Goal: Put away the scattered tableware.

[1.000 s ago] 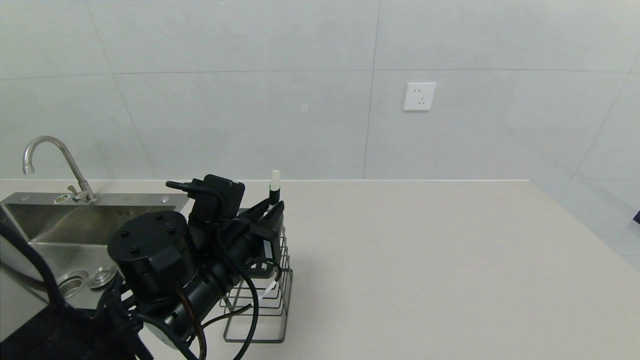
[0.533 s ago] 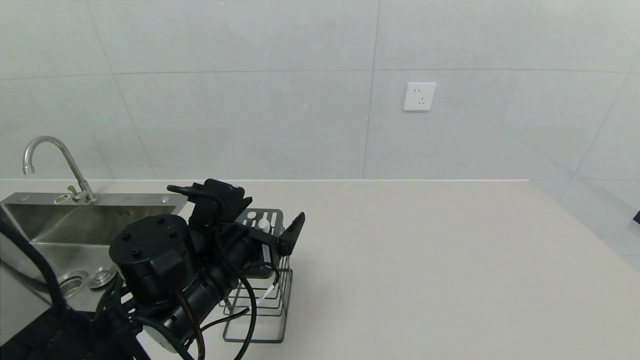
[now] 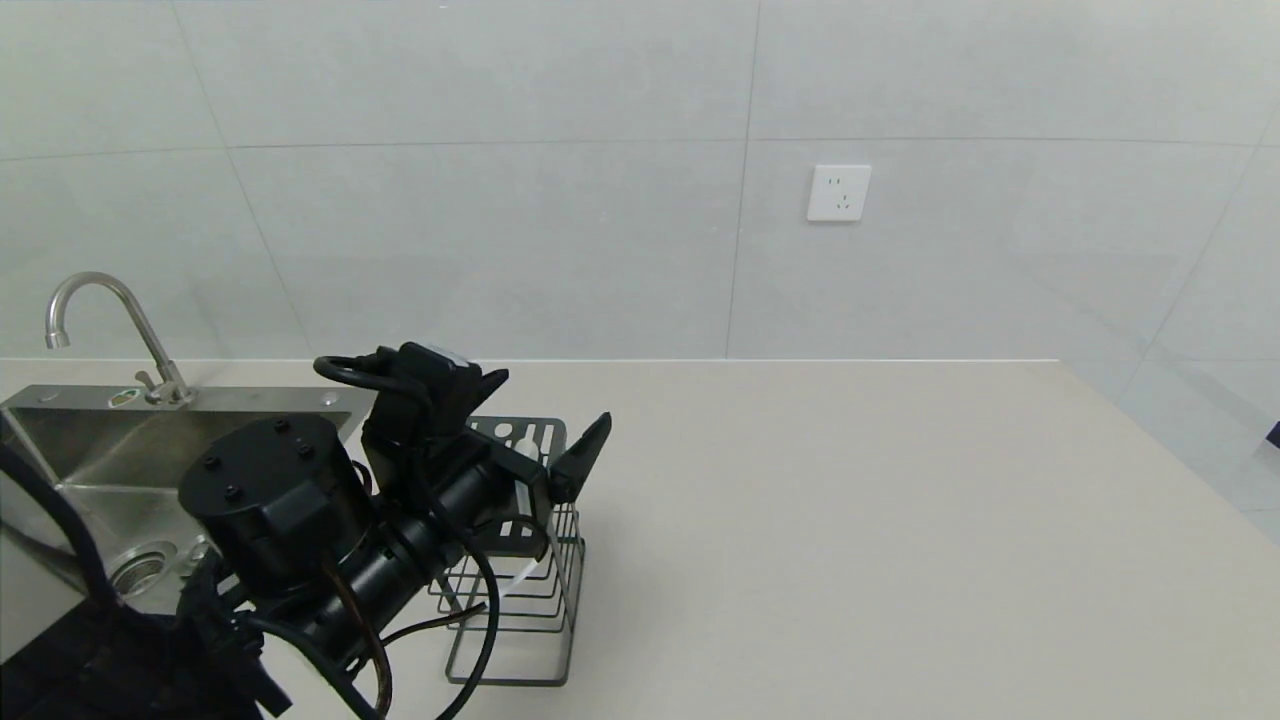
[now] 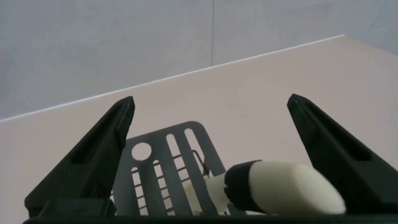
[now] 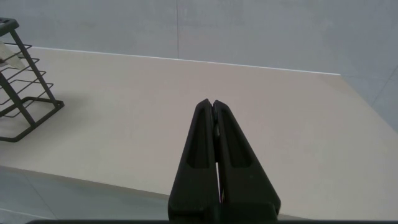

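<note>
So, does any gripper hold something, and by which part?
Nothing is held. The left gripper is open over the rack, where the utensil sits with its white handle up. The right gripper is shut on nothing.

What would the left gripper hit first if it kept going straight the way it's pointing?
Probably the cream, black-collared utensil handle, which stands in the slotted top of the black wire rack and lies between the open left gripper's fingers. Depth is hard to judge.

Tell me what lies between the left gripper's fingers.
In the left wrist view, the open left gripper brackets a utensil handle, white with a black collar, standing in the slotted rack top.
</note>
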You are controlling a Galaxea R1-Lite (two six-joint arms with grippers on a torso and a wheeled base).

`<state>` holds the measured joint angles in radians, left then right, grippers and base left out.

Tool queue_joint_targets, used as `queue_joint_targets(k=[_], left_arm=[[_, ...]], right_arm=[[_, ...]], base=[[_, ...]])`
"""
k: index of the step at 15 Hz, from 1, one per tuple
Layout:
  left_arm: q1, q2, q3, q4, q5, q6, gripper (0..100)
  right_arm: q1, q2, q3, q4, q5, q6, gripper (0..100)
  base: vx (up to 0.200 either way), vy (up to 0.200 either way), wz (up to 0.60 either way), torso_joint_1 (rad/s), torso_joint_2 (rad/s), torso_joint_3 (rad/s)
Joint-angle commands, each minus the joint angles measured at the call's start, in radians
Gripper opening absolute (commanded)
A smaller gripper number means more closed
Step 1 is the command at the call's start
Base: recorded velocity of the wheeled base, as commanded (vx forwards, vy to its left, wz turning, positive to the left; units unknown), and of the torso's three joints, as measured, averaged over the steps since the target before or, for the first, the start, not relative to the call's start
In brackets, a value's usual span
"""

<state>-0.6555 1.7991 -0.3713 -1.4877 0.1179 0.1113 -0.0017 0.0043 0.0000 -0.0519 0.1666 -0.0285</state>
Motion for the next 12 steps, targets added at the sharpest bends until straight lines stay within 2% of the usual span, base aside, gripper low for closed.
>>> queue_joint_targets(k=[1,2,3,6,8,10,11,12], left_arm=[[0.123,0.000,0.000,-0.036,-0.190,0.122,100],[0.165,-0.003,-0.001,-0.037,-0.268,0.169,100],[0.197,-0.012,-0.006,-0.036,-0.342,0.191,100],[0.252,-0.073,-0.009,-0.025,-0.445,0.179,100],[0.281,-0.107,-0.008,-0.026,-0.501,0.140,100],[0.294,-0.198,0.002,-0.026,-0.600,0.028,100],[0.301,-0.239,0.008,-0.025,-0.627,-0.022,100],[0.341,-0.277,0.012,-0.026,-0.630,-0.096,100]], right_arm=[[0.000,0.000,0.000,0.000,0.001,-0.001,0],[0.000,0.000,0.000,0.000,0.001,-0.001,0],[0.000,0.000,0.000,0.000,0.001,-0.001,0],[0.000,0.000,0.000,0.001,-0.002,-0.002,0],[0.000,0.000,0.000,0.003,-0.006,-0.001,0],[0.000,0.000,0.000,0.003,-0.006,-0.002,0],[0.000,0.000,0.000,0.003,-0.007,-0.002,0],[0.000,0.000,0.000,0.003,-0.007,-0.001,0]], base=[[0.000,0.000,0.00,0.000,0.00,0.000],[0.000,0.000,0.00,0.000,0.00,0.000],[0.000,0.000,0.00,0.000,0.00,0.000],[0.000,0.000,0.00,0.000,0.00,0.000],[0.000,0.000,0.00,0.000,0.00,0.000],[0.000,0.000,0.00,0.000,0.00,0.000],[0.000,0.000,0.00,0.000,0.00,0.000],[0.000,0.000,0.00,0.000,0.00,0.000]])
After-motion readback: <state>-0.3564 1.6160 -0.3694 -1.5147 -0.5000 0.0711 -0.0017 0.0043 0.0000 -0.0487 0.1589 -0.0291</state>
